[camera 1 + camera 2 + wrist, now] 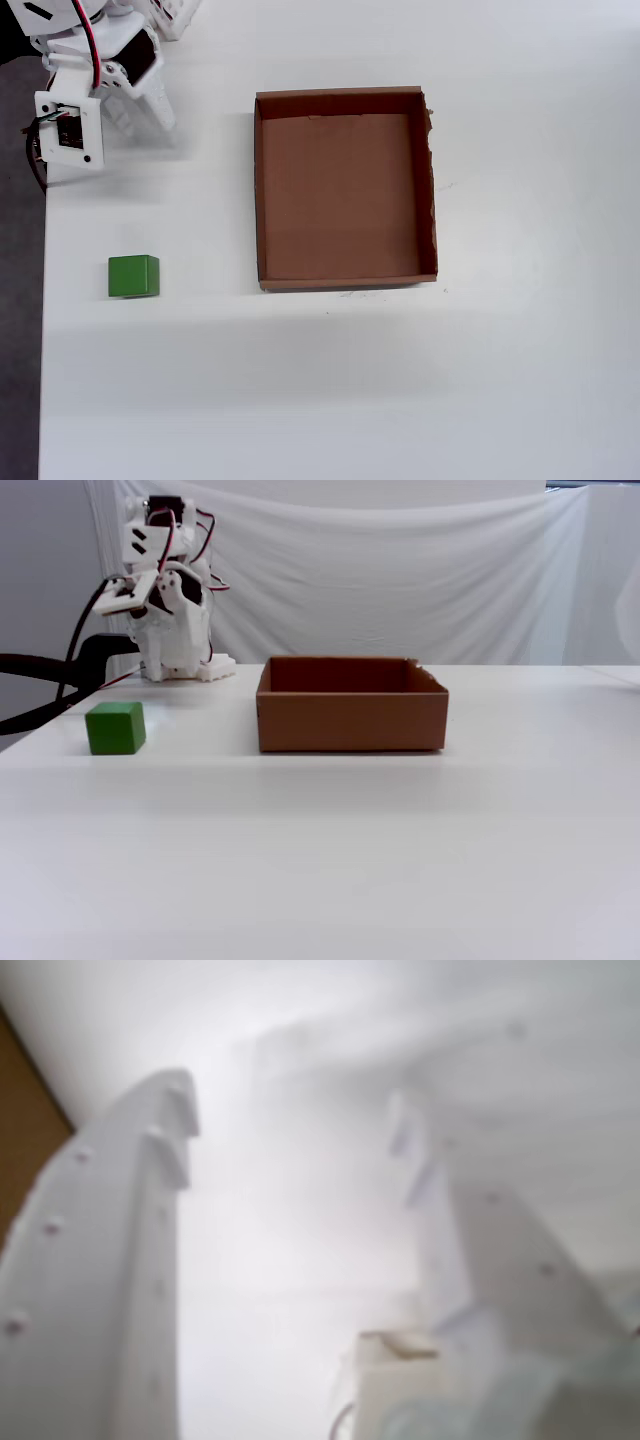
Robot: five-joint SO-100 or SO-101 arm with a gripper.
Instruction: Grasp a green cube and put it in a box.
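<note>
The green cube point(133, 276) sat on the white worktop point(400, 380), to the left of the box point(345, 280) in the overhead view and clear of its wall, close to the worktop's left edge. The gripper point(140, 105) was folded back near the arm's base, above the cube in that view and well apart from it, so the coming move would likely be a reach straight down that picture toward the cube. The cube had no long axis to speak of; its faces lay roughly square with the box's walls. In the wrist view the gripper point(290, 1130) stood released, its two white fingers point(120, 1260) parted with nothing between them, and the picture was too blurred to show more than a sliver of brown at the left. The box was empty, its open top free. Bare worktop lay between cube and box, though the near left edge left little room for a nudge that way.
</note>
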